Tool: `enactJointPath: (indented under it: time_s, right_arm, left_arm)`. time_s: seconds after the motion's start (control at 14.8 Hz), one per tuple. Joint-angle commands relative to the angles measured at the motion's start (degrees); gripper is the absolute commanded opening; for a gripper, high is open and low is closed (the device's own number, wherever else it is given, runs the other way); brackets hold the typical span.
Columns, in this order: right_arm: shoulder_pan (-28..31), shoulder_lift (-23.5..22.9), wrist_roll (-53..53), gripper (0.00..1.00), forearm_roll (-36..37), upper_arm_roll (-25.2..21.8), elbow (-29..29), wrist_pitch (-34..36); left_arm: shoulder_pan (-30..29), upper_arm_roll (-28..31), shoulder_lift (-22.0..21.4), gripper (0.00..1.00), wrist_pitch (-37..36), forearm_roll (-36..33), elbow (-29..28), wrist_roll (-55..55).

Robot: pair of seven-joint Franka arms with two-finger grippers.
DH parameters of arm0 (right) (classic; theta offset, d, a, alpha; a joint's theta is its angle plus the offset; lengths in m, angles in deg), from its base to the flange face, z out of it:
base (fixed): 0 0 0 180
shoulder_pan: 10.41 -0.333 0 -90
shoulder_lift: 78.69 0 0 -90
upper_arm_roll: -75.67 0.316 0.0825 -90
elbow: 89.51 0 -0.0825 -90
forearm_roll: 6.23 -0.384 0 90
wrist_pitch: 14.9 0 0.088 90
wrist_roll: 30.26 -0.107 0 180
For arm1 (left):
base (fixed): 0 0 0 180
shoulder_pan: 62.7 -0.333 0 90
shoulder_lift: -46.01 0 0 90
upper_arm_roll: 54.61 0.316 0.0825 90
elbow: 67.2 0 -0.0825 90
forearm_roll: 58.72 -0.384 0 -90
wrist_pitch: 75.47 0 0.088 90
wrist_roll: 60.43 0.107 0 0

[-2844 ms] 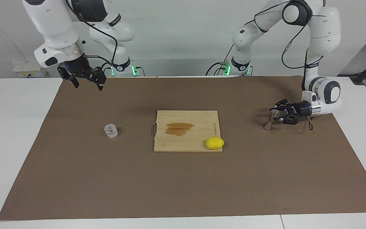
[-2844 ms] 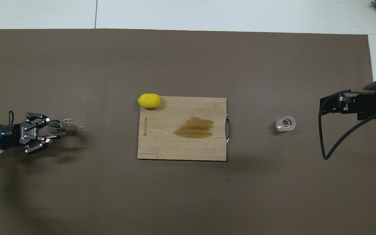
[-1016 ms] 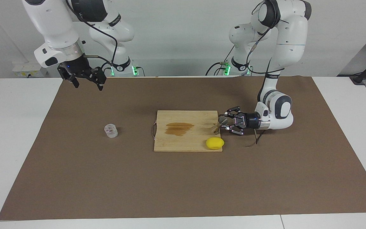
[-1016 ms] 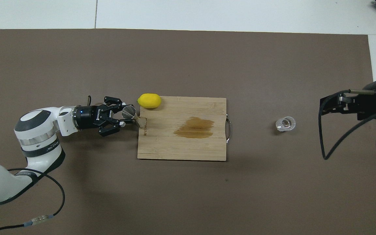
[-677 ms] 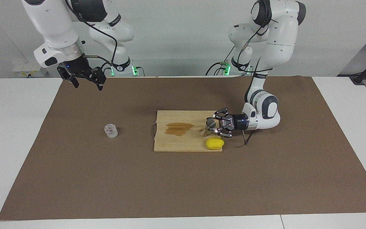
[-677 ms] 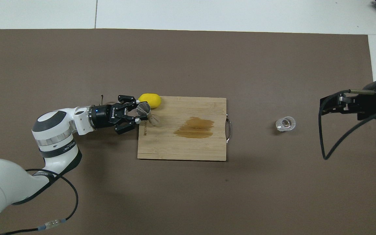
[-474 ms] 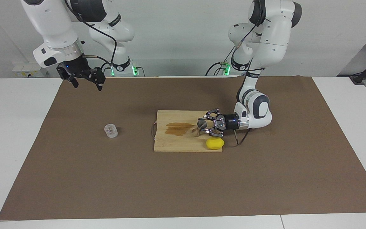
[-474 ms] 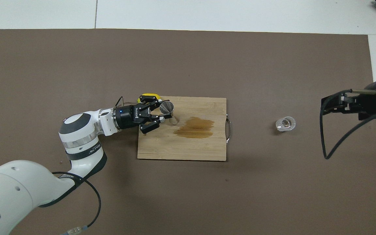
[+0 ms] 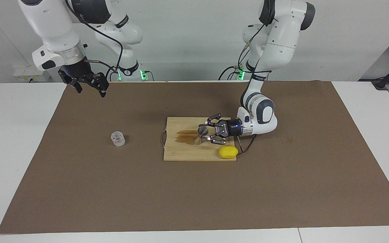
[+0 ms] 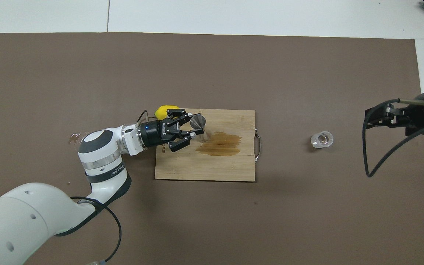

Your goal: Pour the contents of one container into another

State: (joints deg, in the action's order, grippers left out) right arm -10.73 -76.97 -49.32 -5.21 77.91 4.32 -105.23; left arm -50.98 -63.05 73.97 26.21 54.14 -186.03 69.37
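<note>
Facing view: left gripper point(image 9: 205, 132) clamped on jigger point(image 9: 201, 134), over cutting board point(image 9: 184, 153) centre. Glass cup point(image 9: 118, 138) at board's 9 o'clock, on mat. Right gripper point(image 9: 87, 83) waits at cup's 11 o'clock, fingers apart.

Overhead view: jigger point(image 10: 198, 122) held beside board's stain point(image 10: 220, 142); lemon point(image 10: 164, 110) at jigger's 10 o'clock; cup point(image 10: 322, 140) at board's point(image 10: 204, 169) 3 o'clock.
</note>
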Motion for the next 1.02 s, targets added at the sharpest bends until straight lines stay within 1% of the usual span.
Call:
enactJointPath:
  time_s: [0.0,0.14,0.2,0.41,0.54,0.61,0.68,0.74,0.95]
  right_arm:
    - [0.49,0.38,-7.63,0.95,-1.63,-0.13,1.52,-2.04]
    - [1.89,0.21,-16.05,0.89,-4.61,-0.13,2.83,-3.36]
    - [2.86,0.21,-19.93,0.88,-6.28,-0.13,3.71,-3.45]
    - [5.49,-0.14,-31.71,0.88,-11.46,-0.13,6.35,-4.76]
    - [7.07,-0.23,-37.95,0.9,-14.63,-0.13,9.42,-8.09]
    - [8.83,-0.23,-41.03,0.91,-18.04,-0.13,11.44,-9.85]
    - [9.71,-0.23,-43.32,0.93,-19.9,-0.13,12.76,-11.35]
    - [10.59,-0.93,-44.65,0.95,-21.14,-0.13,13.91,-11.88]
    - [14.89,-6.37,-45.01,0.98,-27.46,-0.13,14.71,-12.5]
  left_arm:
    - [3.12,0.62,-1.5,0.28,2.81,2.8,-1.23,3.96]
    - [4.54,0.62,-1.41,0.28,4.66,4.12,-1.31,4.68]
    - [5.24,0.62,-1.41,0.28,4.93,4.21,-1.31,4.94]
    - [6.38,0.53,-1.32,0.28,5.63,5.18,-1.31,7.66]
    - [6.91,0.53,-1.32,0.29,5.81,6.14,-1.31,7.93]
    - [7.44,0.53,-1.32,0.29,5.9,6.5,-1.31,7.93]
    - [7.53,0.53,-1.32,0.29,5.9,6.67,-1.31,8.02]
    - [7.88,0.53,-1.32,0.29,5.9,6.76,-1.31,8.02]
    - [8.23,0.53,-1.24,0.29,6.6,7.03,-1.31,7.93]
